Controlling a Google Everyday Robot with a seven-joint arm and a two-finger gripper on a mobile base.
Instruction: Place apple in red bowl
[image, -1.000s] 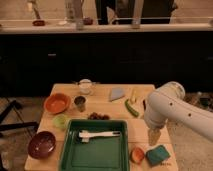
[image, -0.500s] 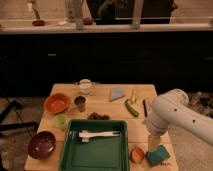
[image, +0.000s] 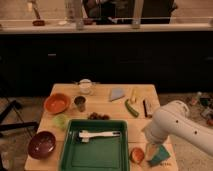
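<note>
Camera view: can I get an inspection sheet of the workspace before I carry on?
Surface: wooden table, crowded.
Job's things: apple at the near right edge, not in the red bowl, which sits at the left and looks empty.
Clutter: green tray holding a white utensil; maroon bowl; metal cup; teal sponge right of the apple.
Grippers: pincer low at the near right corner, between apple and sponge.
Cables: nothing seen.
Surroundings: dark counter behind the table.
</note>
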